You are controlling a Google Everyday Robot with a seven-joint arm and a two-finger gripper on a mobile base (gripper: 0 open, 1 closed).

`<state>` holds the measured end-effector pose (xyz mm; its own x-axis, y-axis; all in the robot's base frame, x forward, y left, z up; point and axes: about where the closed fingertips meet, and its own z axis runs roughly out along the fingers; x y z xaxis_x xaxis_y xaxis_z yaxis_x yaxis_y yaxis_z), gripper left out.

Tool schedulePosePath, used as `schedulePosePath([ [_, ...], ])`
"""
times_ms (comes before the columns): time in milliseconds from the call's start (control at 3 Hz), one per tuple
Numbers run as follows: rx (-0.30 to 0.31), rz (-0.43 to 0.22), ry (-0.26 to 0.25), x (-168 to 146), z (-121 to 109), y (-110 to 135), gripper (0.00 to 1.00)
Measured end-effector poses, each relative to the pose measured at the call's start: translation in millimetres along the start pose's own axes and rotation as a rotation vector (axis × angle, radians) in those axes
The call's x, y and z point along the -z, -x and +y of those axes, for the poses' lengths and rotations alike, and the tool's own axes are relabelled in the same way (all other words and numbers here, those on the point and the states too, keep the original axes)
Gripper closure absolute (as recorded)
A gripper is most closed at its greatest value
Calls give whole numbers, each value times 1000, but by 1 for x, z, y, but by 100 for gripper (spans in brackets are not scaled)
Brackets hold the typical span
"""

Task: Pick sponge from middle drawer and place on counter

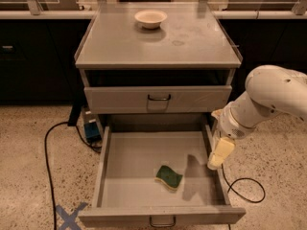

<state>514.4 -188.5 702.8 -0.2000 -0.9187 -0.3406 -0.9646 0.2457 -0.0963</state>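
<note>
Hovering end effector (214, 164), over drawer (138, 158) right rim

Warm, fairly dim light falls from overhead. The counter (192, 47) above the open drawer (139, 157) carries a pale sheen. The gripper (216, 159), over the drawer's right wall, throws a soft shadow leftward onto the drawer floor. Behind the drawer, the cabinets (38, 56) sink into darkness.

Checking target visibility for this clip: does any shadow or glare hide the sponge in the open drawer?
Camera view: the gripper hangs by the right wall of the open drawer, its shadow darkening the floor right of the sponge, which is lit; camera view: the counter carries a soft sheen, no hard glare, and the bowl casts a faint shadow.
</note>
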Motion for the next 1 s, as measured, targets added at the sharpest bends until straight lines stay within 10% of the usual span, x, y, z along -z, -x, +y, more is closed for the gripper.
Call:
schedulePosePath([
  [1000, -16, -46, 53, -53, 24, 10, 0],
])
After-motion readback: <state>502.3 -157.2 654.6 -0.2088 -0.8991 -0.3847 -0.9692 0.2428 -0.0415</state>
